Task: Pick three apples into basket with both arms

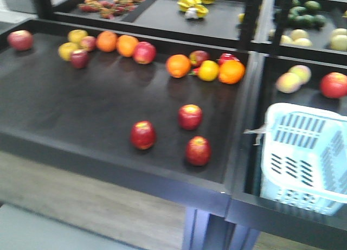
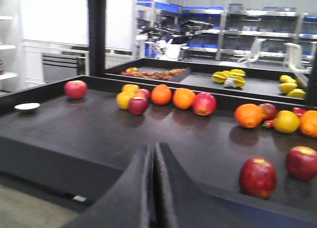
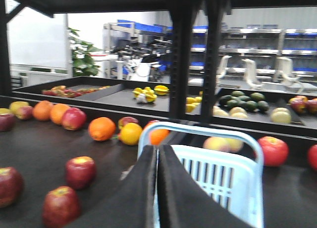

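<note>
Black left gripper is clenched flat, with nothing between its plates, and the right gripper is pressed closed and empty too. Beyond them, the three apples lie apart from each other on the dark tray, near its front. The basket stands in the next compartment on the right. Farther back, oranges and other apples line the rear edge.

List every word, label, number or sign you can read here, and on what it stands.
No text is readable.
The basket shows only slots.
The small pale tag on the front edge of the tray is too blurred to read.
The far shelves are also too blurred.
</note>
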